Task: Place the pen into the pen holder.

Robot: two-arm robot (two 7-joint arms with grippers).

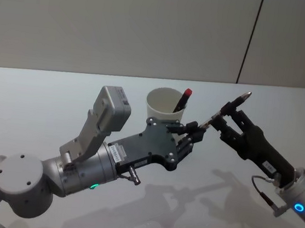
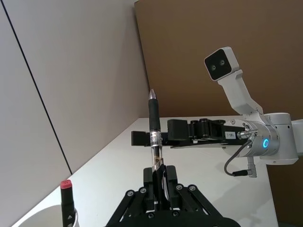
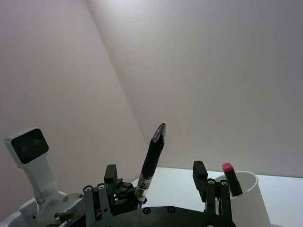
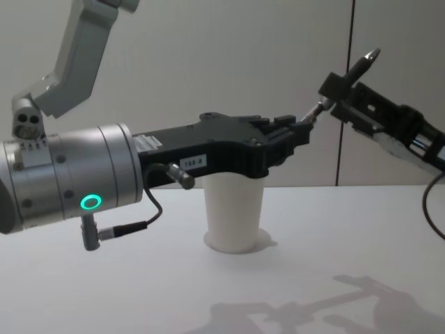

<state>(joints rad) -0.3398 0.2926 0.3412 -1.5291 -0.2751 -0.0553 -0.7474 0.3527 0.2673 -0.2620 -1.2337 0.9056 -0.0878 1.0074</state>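
The pen (image 1: pixel 242 99) is black with a clear barrel and a silver tip. It hangs in the air to the right of the pen holder (image 1: pixel 163 105), a white paper cup on the table. My left gripper (image 1: pixel 194 131) is shut on the pen's lower end (image 2: pixel 154 118), just in front of the cup's rim. My right gripper (image 1: pixel 231 113) is open, and its fingers (image 3: pixel 199 169) stand well apart on either side of the pen's dark grip (image 3: pixel 152 153). From the side the pen (image 4: pixel 363 62) slants upward to the right of the cup (image 4: pixel 235 212).
A red-capped marker (image 1: pixel 184 99) leans inside the cup. The white table (image 1: pixel 60 98) runs back to a grey wall. Both arms meet above the table's middle, the left forearm (image 4: pixel 76 181) low over the surface.
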